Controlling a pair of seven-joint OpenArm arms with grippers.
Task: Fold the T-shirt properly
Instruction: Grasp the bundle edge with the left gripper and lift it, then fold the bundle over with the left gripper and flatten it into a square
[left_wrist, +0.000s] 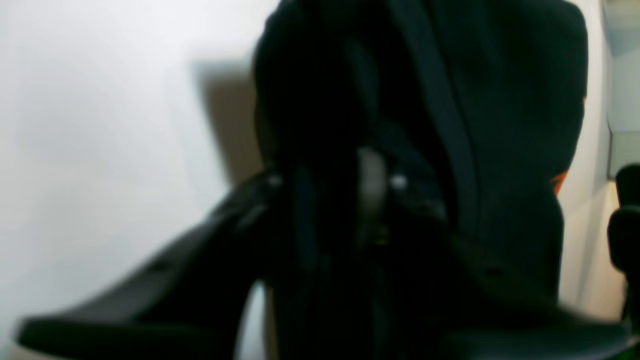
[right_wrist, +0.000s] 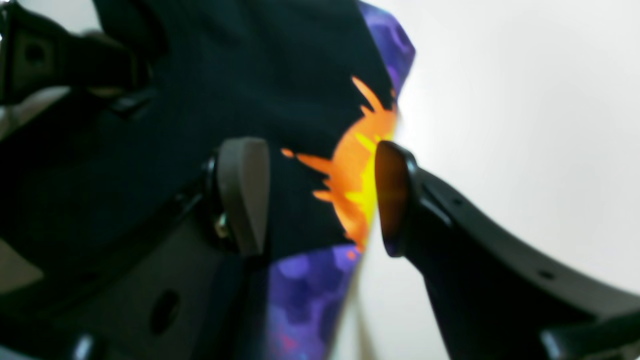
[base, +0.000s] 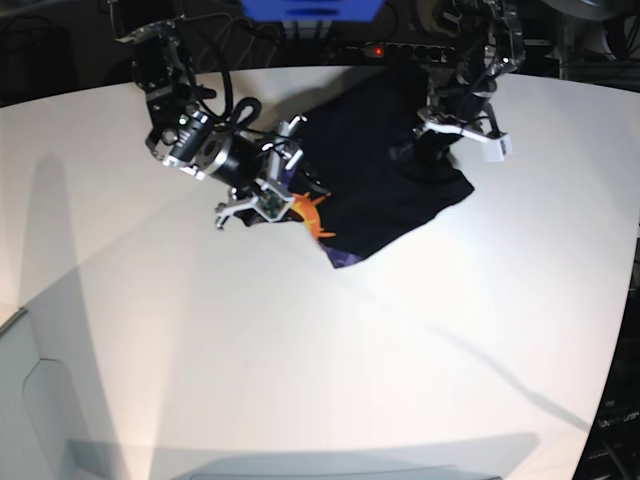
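In the left wrist view, black cloth of the T-shirt (left_wrist: 500, 125) is bunched between the jaws of the left gripper (left_wrist: 325, 200); the picture is blurred, but the cloth appears pinched there.

In the right wrist view, the right gripper (right_wrist: 320, 195) is seen with its jaws parted, and the shirt's orange and purple print lies between them.

In the base view, the T-shirt (base: 385, 190) is spread on the white bench (base: 300, 350) between both arms.

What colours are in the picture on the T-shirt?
Orange and yellow with purple, on the black T-shirt; it shows best in the right wrist view.
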